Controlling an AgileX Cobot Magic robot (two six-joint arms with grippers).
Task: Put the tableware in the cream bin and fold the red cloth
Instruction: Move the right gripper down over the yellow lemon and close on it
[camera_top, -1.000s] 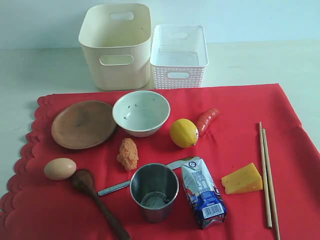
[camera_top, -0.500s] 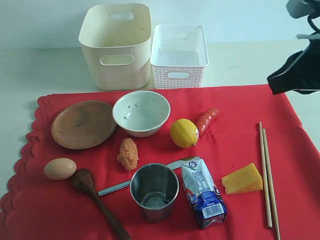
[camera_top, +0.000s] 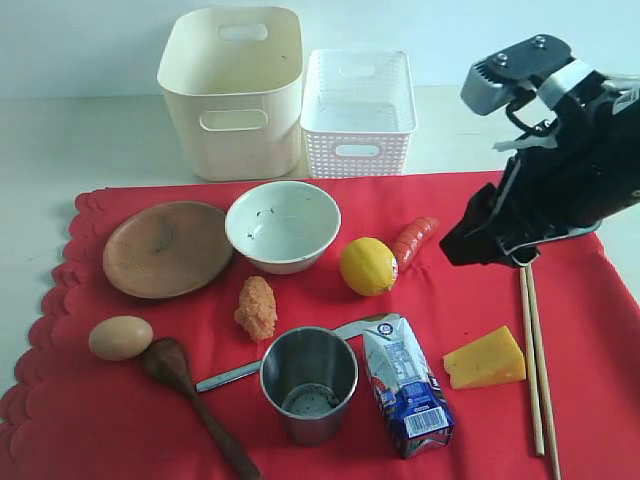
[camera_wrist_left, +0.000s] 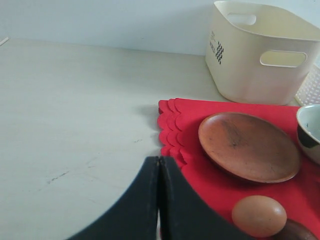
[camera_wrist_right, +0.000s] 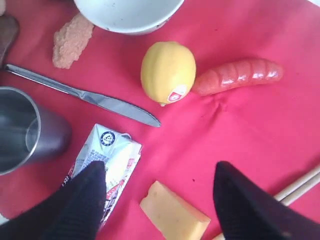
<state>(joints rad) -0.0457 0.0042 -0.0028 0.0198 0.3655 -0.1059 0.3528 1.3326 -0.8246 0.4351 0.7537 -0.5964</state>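
Exterior view puts the right tool (camera_top: 485, 248), spread wide and empty, over one end of the chopsticks (camera_top: 533, 360), whose long axis runs just beside the cheese (camera_top: 485, 358); it is the nearer tool.

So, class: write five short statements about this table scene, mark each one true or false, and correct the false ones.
1. The brown plate lies on the red cloth. True.
2. The steel cup lies on its side. False: it stands upright, mouth up.
3. The right claw is open. True.
4. The left claw is open. False: its fingers are pressed together.
5. The chopsticks are in the cream bin. False: they lie on the cloth.
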